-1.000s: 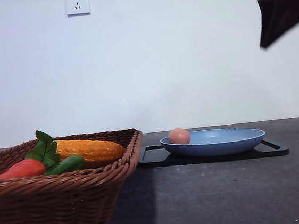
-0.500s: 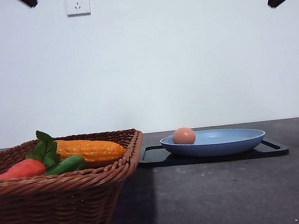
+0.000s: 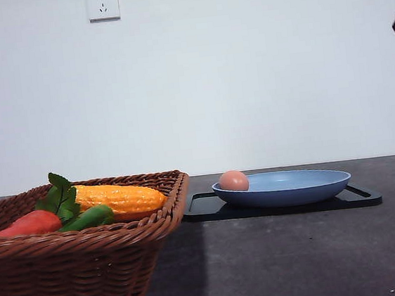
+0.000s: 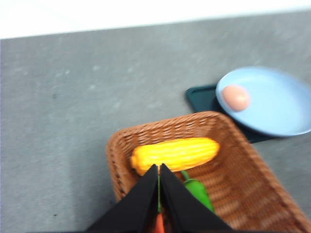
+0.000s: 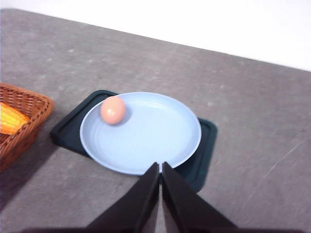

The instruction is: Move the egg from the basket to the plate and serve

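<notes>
Nearest the front camera, the basket (image 3: 82,259) is sitting on the dark table (image 3: 280,259) at the left. It is holding a corn cob (image 3: 118,199), a carrot (image 3: 27,224) with leaves, and a green vegetable (image 3: 88,217).

Beyond the basket and to its right, a black tray (image 3: 361,196) is lying flat on the table, close to the basket's far corner but apart from it. The plate (image 3: 300,186) is resting on this tray. The egg (image 3: 233,181) is lying inside the plate, against the rim on the side nearest the basket. No gripper is touching it.

In the left wrist view, the left gripper (image 4: 159,170) is hanging above the basket (image 4: 233,160), over the near end of the corn cob (image 4: 175,153). Its fingers are pressed together, grasping nothing.

In the right wrist view, the right gripper (image 5: 160,167) is hovering above the near rim of the plate (image 5: 155,133). Its fingers are likewise clenched together and empty, well apart from the egg (image 5: 112,109).

Farthest back, a wall socket (image 3: 102,3) is showing on the white wall.
</notes>
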`<state>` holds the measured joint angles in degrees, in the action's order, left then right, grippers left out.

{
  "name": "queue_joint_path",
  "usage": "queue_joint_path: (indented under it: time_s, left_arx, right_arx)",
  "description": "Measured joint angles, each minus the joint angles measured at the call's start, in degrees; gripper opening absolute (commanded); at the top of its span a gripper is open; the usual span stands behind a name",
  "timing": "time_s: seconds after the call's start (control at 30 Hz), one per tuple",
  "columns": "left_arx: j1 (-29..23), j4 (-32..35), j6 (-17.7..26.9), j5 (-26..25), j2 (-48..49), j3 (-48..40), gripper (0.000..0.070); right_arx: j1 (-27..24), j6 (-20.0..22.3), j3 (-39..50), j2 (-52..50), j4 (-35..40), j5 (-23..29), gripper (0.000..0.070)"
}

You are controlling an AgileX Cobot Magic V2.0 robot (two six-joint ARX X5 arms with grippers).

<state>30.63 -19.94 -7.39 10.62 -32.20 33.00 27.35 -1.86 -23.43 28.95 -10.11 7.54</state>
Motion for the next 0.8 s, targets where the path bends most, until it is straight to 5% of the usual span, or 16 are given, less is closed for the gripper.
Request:
queue_joint_path:
  time_s: [0.3,0.8]
  left_arx:
    - [0.0,1.5,-0.9,0.0,4.5,-0.3,0.0000]
    - [-1.1,-0.6,-0.3,-0.1,7.2,-0.3,0.0000]
  right_arx:
    - [0.0,-1.6,1.1,-1.4,4.0,2.9,0.0000]
    - [0.0,-1.6,1.1,-1.6,8.2,25.5,0.0000]
